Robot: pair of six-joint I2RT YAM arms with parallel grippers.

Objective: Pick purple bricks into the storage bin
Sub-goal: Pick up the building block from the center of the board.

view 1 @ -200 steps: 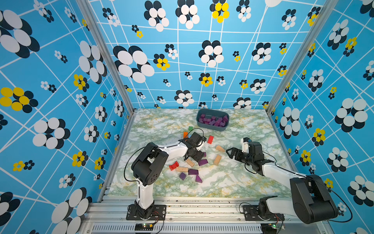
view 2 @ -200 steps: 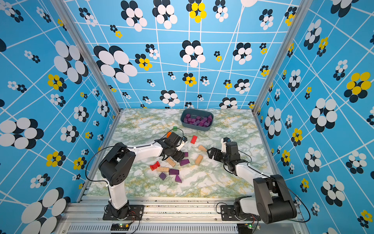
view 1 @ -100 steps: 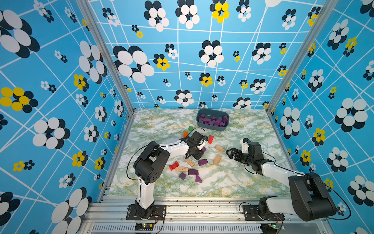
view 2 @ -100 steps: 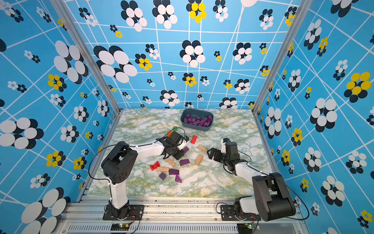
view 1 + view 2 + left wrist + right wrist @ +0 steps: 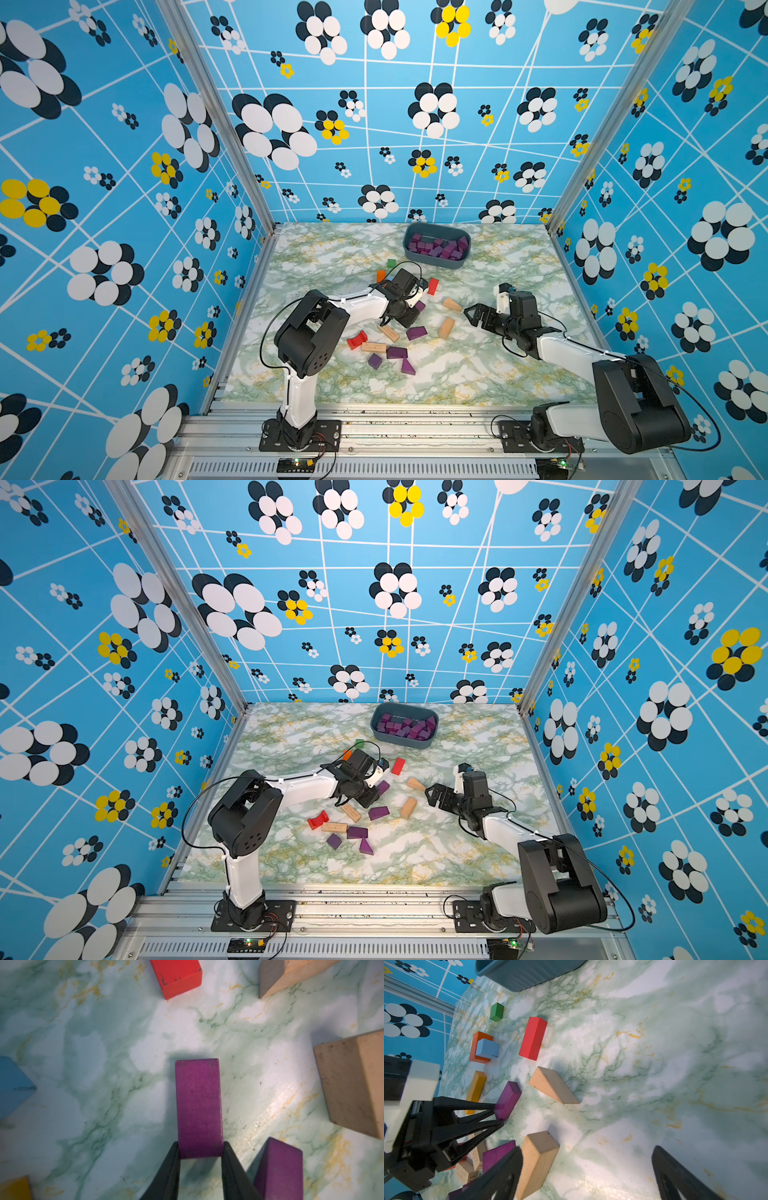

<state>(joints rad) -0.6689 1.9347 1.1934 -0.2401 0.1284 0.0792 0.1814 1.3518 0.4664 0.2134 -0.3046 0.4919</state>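
L gripper (image 5: 200,1151) clamped on near end of purple bar (image 5: 198,1105); bar sticks fwd past tips. 2nd purple brick (image 5: 278,1169) just beside one finger, not touching. Ahead: red block (image 5: 178,976); tan block (image 5: 353,1084) off to side. Storage bin (image 5: 436,262) well beyond red block, purple bricks (image 5: 436,247) inside. R gripper (image 5: 471,316) jaws wide apart, empty, near tan wedge (image 5: 451,304).

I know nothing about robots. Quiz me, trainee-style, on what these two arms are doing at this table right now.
1. True or false: the left gripper is shut on a purple bar.
2. What colour are the blocks in the storage bin? A) red B) purple C) tan
3. Fill in: the right gripper holds nothing, and its jaws stand ____.

Key: 1 true; 2 B; 3 open.
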